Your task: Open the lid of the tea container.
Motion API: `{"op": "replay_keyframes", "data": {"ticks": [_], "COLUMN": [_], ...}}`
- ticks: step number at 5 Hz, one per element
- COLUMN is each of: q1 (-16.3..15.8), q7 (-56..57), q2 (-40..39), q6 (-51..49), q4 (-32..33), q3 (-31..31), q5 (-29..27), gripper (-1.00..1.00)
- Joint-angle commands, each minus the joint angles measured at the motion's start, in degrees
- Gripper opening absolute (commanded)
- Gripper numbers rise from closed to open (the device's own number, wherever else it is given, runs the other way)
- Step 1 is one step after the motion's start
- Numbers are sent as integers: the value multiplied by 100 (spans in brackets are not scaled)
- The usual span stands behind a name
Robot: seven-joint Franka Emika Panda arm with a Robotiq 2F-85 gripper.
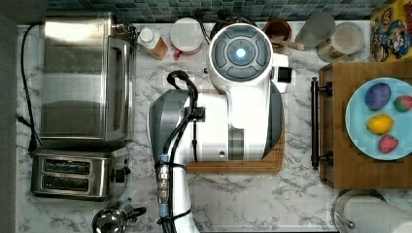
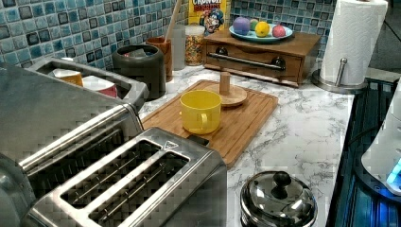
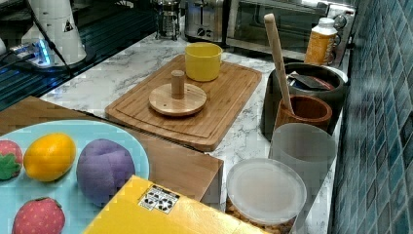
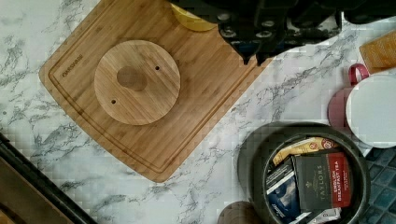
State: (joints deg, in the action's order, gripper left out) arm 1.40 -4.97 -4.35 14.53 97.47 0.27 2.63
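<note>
While the wooden lid (image 4: 137, 82) lies on the cutting board (image 4: 196, 112), the tea container (image 4: 306, 175) stands uncovered; the gripper (image 4: 254, 56) has its fingers nearly together, holding nothing.

Top view: arm (image 1: 228, 111) hides most of the board (image 1: 262, 167) and the tea container. Wrist view: container (image 4: 303, 172) cut off at lower edge, mug (image 4: 194, 21) mostly behind gripper (image 4: 254, 58); finger state unclear. Left view: container (image 2: 139, 64) contents hidden.
</note>
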Motion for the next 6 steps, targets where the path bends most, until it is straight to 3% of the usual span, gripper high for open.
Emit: {"op": "replay_keyframes", "data": {"ticks": [1, 4, 5, 6], "q1": [24, 237, 350, 356], "q7": [-81, 86, 31, 110], "q2": [-3, 226, 372, 446], "q6": [9, 441, 725, 876], "q4": [-1, 1366, 1794, 2043], "q3": [-13, -271, -322, -457], "q5": [2, -34, -35, -17], "gripper": [-100, -100, 100, 100]}}
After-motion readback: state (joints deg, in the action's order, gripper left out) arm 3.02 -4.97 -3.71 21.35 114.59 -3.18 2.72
